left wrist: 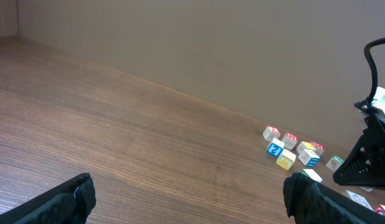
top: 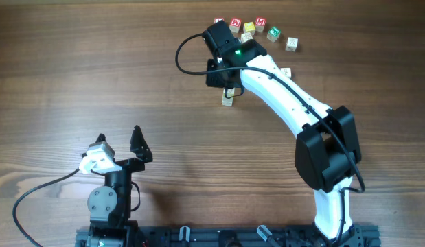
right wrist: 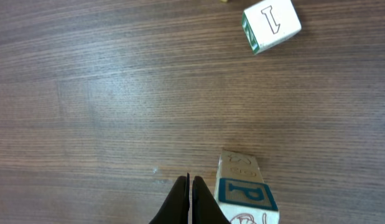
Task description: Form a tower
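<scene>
My right gripper (right wrist: 190, 190) was shut, both dark fingers pressed flat together with nothing between them. The tower (right wrist: 243, 186) stood just beside the fingertips on the table (right wrist: 105, 93). I couldn't tell whether a finger touched it. In the right wrist view the tower showed the pale side of a lower cube, then a blue P on the side of the cube above it, then a bit of red print on the top face at the frame edge. The column looked upright.

Overhead, the tower (top: 227, 101) was a small pale column just past the black head of my right wrist, roughly mid-table. Further out, an I cube (right wrist: 271, 25) lay alone on the wood, well apart from the tower. A row of loose cubes (top: 261, 25) with red, yellow and green faces sat along the far side, beyond my wrist. A single pale cube (top: 286, 72) lay just beside my white arm (top: 288, 96).

My left gripper (top: 119, 147) was spread wide and held nothing. It sat near the base, well apart from the tower. The left wrist view showed bare wood in its wide gap (left wrist: 189, 186). The row of loose cubes (left wrist: 292, 149) lay far off, near my right arm's black end.
</scene>
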`<state>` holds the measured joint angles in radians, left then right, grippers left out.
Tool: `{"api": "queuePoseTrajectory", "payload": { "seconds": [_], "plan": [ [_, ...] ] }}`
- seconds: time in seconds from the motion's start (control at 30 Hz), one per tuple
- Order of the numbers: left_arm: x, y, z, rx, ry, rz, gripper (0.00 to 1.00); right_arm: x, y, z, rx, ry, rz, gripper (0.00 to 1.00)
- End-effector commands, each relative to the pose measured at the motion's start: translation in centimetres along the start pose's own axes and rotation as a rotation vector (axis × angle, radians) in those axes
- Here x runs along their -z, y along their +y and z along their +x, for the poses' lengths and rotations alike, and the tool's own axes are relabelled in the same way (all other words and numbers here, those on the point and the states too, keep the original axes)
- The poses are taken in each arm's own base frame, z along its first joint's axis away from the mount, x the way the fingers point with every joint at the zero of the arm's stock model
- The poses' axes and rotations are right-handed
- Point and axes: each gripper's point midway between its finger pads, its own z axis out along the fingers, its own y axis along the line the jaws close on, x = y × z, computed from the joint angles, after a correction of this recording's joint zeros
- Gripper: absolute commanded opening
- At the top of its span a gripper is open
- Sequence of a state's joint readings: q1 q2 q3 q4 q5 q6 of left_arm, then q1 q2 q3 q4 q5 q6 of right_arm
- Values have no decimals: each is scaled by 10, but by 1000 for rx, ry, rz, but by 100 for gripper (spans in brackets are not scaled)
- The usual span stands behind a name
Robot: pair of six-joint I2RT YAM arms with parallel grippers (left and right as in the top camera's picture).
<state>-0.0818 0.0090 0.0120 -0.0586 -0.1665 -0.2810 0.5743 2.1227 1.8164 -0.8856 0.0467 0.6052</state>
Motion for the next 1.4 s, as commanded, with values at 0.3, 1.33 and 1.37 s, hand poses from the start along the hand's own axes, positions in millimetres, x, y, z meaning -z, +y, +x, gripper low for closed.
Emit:
{"api": "queuePoseTrajectory", "payload": {
  "seconds": [0.3,1.33,1.37],
  "plan": [
    [0,3,1,-19,-3,-12,100,6,-32,-30,-93,-74,65,5],
    [0,3,1,-19,-3,-12,100,3,-32,1,-141,36,80,5],
    [0,3,1,-19,-3,-12,100,3,-32,1,-141,36,80,5]
  ]
}}
